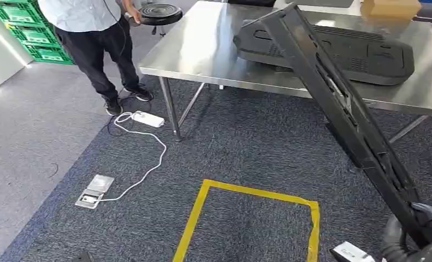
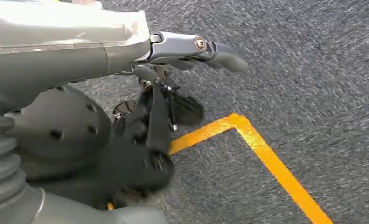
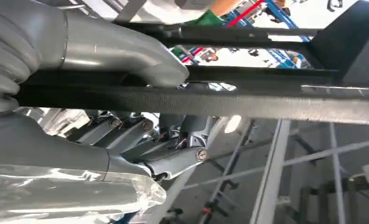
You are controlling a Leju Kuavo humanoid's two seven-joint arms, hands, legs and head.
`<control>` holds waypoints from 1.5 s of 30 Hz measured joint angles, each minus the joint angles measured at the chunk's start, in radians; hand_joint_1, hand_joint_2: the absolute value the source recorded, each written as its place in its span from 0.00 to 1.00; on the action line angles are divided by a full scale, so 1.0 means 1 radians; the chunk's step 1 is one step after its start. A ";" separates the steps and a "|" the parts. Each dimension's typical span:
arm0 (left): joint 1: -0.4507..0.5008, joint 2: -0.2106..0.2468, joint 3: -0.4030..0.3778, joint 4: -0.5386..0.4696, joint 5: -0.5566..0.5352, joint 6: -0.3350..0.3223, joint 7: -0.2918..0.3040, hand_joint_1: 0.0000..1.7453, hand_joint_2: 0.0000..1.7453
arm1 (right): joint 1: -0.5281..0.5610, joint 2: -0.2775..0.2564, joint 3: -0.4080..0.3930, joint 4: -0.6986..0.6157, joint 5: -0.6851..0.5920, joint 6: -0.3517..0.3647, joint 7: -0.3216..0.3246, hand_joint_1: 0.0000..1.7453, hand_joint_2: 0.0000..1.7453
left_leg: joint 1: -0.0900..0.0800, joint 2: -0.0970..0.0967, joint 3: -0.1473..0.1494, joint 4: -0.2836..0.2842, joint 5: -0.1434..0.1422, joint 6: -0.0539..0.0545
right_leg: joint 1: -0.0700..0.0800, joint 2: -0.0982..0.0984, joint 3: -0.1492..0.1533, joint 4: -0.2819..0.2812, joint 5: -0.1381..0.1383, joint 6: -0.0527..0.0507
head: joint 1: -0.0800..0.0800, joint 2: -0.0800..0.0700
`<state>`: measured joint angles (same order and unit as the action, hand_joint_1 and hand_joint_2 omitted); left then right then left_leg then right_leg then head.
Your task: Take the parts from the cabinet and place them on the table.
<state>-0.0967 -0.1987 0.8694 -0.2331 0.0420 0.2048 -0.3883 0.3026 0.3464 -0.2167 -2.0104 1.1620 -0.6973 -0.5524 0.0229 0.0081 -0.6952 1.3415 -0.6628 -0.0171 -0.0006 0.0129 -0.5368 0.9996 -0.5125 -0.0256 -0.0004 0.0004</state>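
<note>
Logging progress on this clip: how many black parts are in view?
2: one flat black part lies on the metal table; one long black part is held by the right hand. Others may be out of view.

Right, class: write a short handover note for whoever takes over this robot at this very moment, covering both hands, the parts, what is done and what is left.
Right hand: grips a long black plastic panel, which slants up from the hand towards the steel table; its upper end is over the tabletop.
Left hand: holds nothing, fingers loosely apart, hanging over the carpet by the yellow floor tape.
Done: one wide black panel already lies flat on the table.
Left: set the held panel down on the table and release it.
Note: a person stands at the table's far left corner holding a round black stool seat.
</note>
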 joint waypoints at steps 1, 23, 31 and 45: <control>0.001 0.000 0.000 0.000 0.000 -0.001 0.002 0.00 1.00 | 0.000 -0.001 0.003 0.004 0.002 0.000 0.002 1.00 1.00 | -0.001 0.000 -0.007 -0.013 0.029 0.002 | 0.001 0.005 0.009 0.000 -0.007 0.001 | 0.000 0.000; -0.005 0.001 0.000 0.000 0.000 0.000 0.000 0.00 1.00 | 0.001 -0.057 0.067 0.037 -0.053 0.000 0.025 1.00 1.00 | 0.003 -0.003 0.233 -0.318 0.070 0.007 | 0.003 -0.013 -0.084 0.055 0.022 0.033 | 0.002 0.000; -0.003 0.001 0.000 0.000 0.000 -0.002 0.003 0.00 1.00 | -0.022 -0.020 0.049 0.034 0.008 0.000 -0.088 1.00 1.00 | -0.005 -0.001 0.057 -0.031 -0.030 0.000 | 0.006 0.000 -0.025 0.028 -0.003 -0.009 | -0.001 0.000; -0.005 0.004 0.002 0.000 0.000 -0.001 0.001 0.00 1.00 | -0.017 -0.052 0.065 0.047 0.017 0.000 0.034 1.00 1.00 | -0.005 -0.001 0.129 -0.311 0.143 0.047 | -0.003 -0.004 -0.115 0.280 -0.164 0.060 | 0.003 0.000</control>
<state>-0.1017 -0.1946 0.8709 -0.2331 0.0416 0.2041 -0.3876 0.2858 0.2945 -0.1514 -1.9631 1.1791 -0.6973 -0.5180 0.0175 0.0070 -0.5662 1.0303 -0.5195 0.0300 -0.0039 0.0089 -0.6516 1.2792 -0.6763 0.0348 0.0023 0.0004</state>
